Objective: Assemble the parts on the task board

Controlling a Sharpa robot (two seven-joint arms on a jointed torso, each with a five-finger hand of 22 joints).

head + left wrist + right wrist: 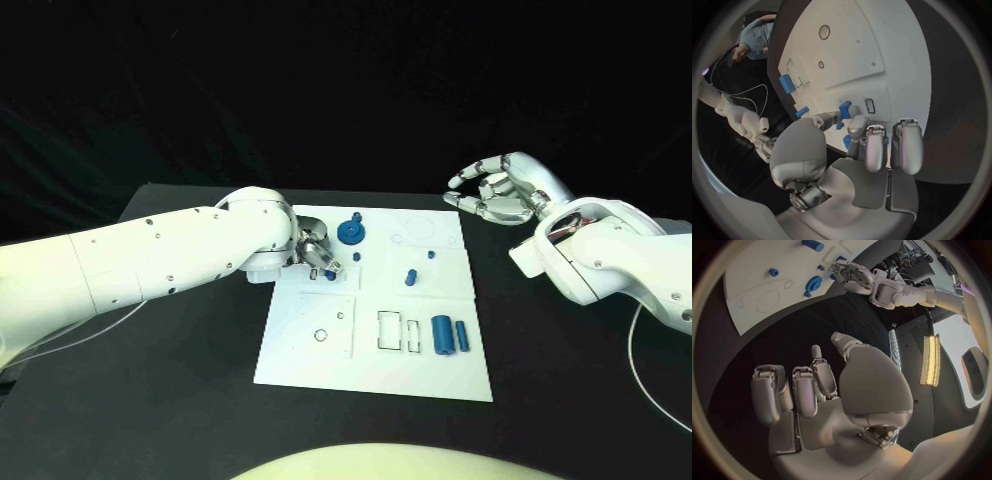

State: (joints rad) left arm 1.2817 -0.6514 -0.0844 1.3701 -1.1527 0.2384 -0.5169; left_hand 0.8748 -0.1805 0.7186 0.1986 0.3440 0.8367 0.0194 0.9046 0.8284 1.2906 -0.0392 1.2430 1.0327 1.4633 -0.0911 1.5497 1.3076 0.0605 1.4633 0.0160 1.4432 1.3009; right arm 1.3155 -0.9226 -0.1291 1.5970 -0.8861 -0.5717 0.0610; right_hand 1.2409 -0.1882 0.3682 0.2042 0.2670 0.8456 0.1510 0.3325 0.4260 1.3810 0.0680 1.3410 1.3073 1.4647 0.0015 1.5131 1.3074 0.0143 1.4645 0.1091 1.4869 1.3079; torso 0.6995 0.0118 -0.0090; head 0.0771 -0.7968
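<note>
The white task board (378, 345) lies mid-table. My left hand (315, 254) is at its left edge, fingertips above the board, pinching a small blue part (844, 109) between thumb and a finger. A round blue gear-like part (352, 233) stands just beyond it, with a small blue peg (356, 257) beside it. A blue oblong piece (411, 277) sits mid-board. A blue block (443, 336) and a blue bar (462, 336) lie at the near right. My right hand (498, 190) hangs raised past the board's far right corner, fingers loosely curved and apart, holding nothing (817, 390).
Outlined slots (392, 330) and small holes (323, 335) mark the near half of the board, and a faint circle (418, 230) marks its far right. A cable (649, 385) runs over the black table at the right. Bare tabletop surrounds the board.
</note>
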